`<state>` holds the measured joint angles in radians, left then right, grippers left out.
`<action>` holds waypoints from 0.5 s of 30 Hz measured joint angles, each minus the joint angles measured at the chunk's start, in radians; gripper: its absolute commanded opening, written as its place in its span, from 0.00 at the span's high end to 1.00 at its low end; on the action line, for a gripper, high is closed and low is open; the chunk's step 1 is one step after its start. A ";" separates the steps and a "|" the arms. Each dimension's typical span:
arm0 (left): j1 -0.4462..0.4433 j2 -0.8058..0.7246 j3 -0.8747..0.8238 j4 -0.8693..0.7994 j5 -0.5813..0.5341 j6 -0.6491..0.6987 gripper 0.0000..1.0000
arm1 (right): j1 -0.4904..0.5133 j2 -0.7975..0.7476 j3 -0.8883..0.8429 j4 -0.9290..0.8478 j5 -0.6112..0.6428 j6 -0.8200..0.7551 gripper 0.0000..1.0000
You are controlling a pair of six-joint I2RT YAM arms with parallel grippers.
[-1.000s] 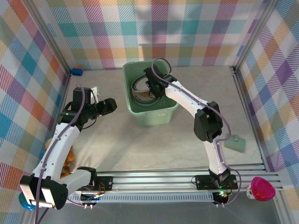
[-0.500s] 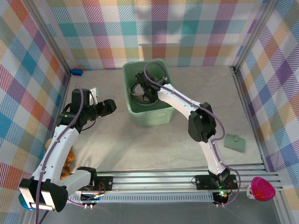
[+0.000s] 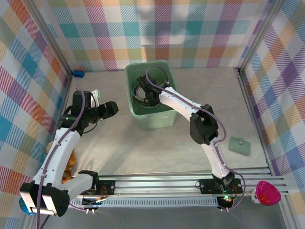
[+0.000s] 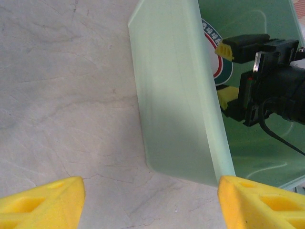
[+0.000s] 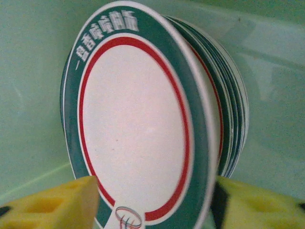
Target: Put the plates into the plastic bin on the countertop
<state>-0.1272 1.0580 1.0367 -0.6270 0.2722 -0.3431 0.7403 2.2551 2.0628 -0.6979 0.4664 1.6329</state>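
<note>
Bin (image 3: 157, 117) on the surface (image 4: 62, 95), plates (image 5: 133, 119) inside, right claw (image 5: 155, 191) at the stack.
The bin stands mid-surface. The plates lie roughly flat within it, in one stack on its floor, the top one tilted. The right claw is down in the bin, fingers spread either side of the top plate's lower edge and clamped on nothing. The left claw (image 4: 150, 183) hangs apart and empty just beside the bin's outer wall. In my judgement the step is release and withdrawal: draw the right claw straight back and up over the rim, keeping its fingers off the plate face, since a nudge could shift the stack. The top plate's green rim carries white Chinese characters, too blurred to read reliably, and a small emblem sits at its foot.
</note>
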 measured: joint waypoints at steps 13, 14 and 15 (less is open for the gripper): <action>0.000 0.011 0.000 0.001 0.008 -0.008 0.26 | -0.008 -0.006 -0.027 0.027 -0.008 -0.130 0.01; 0.000 0.013 0.000 0.001 0.008 -0.008 0.26 | -0.010 -0.008 -0.028 0.028 -0.013 -0.136 0.01; 0.000 0.014 0.000 0.001 0.008 -0.008 0.26 | -0.013 -0.013 -0.034 0.029 -0.019 -0.147 0.01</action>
<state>-0.1272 1.0721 1.0367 -0.6262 0.2802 -0.3511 0.7273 2.2421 2.0293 -0.6685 0.4473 1.4860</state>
